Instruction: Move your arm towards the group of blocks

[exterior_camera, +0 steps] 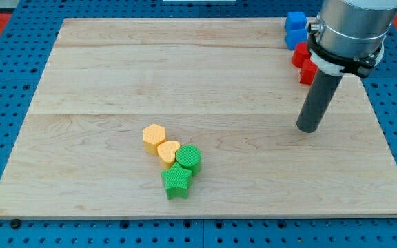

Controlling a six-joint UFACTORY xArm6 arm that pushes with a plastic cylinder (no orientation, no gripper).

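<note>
A group of blocks sits at the lower middle of the wooden board [116, 83]: a yellow hexagon [154, 136], a yellow heart [168, 151], a green cylinder [189, 159] and a green star [177, 181], all touching. My tip [308, 128] is at the view's right, well apart from this group, to its right and a little higher. Two blue blocks [296, 29] and two red blocks [303, 63] lie at the top right, partly hidden behind my arm.
The board rests on a blue perforated table [5, 138]. The arm's grey housing [353, 27] covers the top right corner of the board.
</note>
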